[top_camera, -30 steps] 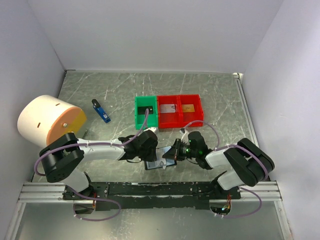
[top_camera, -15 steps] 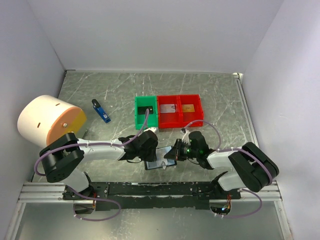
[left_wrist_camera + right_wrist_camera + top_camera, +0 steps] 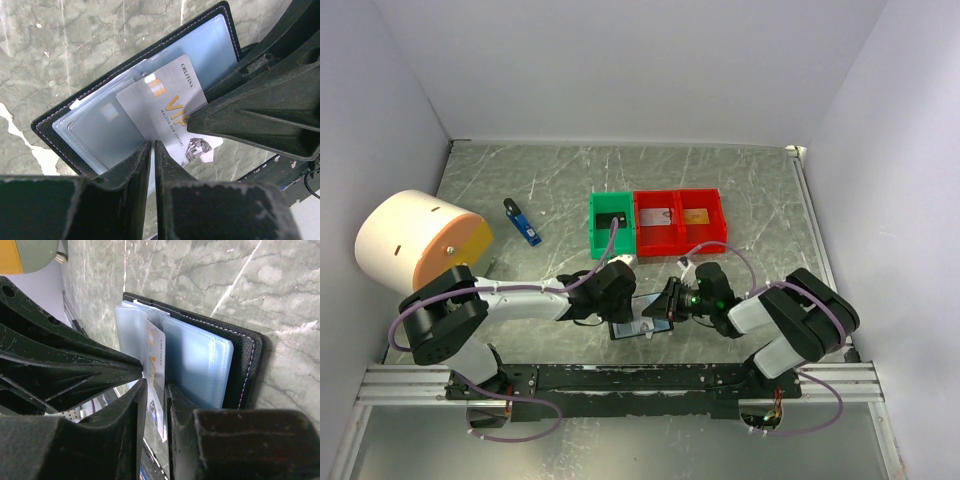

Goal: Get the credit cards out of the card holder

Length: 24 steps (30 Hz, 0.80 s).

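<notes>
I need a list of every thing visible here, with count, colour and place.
card holder: 1, black, open between the jaws
VIP card: 1, silver, partly out of its sleeve
green bin: 1, green, mid table, holds black card
red bins: 2, red, beside it, hold grey card, gold card
stick: 1, blue-black, left of bins
drum: 1, white-orange, far left
table: 1, grey marble
left gripper: 1, black, against VIP card
right gripper: 1, black, astride VIP card

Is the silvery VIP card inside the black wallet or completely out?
Partly out: the silvery grey plastic card juts from between pale blue sleeves of the black folding wallet.
</notes>
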Each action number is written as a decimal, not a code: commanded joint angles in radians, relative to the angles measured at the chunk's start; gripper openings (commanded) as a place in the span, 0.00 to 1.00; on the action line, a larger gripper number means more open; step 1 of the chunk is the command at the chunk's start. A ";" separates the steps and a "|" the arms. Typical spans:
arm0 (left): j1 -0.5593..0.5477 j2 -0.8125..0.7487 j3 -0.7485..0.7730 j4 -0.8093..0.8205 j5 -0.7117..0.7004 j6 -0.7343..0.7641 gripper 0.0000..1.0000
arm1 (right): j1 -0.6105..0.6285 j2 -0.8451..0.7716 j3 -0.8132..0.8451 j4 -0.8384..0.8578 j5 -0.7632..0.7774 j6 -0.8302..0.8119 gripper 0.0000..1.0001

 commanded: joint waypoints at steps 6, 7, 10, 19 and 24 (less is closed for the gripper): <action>-0.007 0.035 -0.012 -0.087 -0.039 0.019 0.21 | 0.003 0.013 -0.006 0.017 0.016 0.000 0.04; -0.007 0.033 -0.014 -0.085 -0.036 0.019 0.21 | 0.002 0.002 -0.003 0.001 0.022 -0.007 0.01; -0.007 0.029 -0.010 -0.090 -0.043 0.019 0.21 | 0.002 -0.025 0.000 -0.033 0.027 -0.027 0.00; -0.007 -0.042 -0.017 -0.082 -0.039 0.005 0.35 | -0.008 -0.141 0.017 -0.227 0.091 -0.099 0.00; -0.008 -0.095 0.000 -0.014 0.036 -0.003 0.45 | -0.011 -0.193 0.020 -0.278 0.109 -0.104 0.00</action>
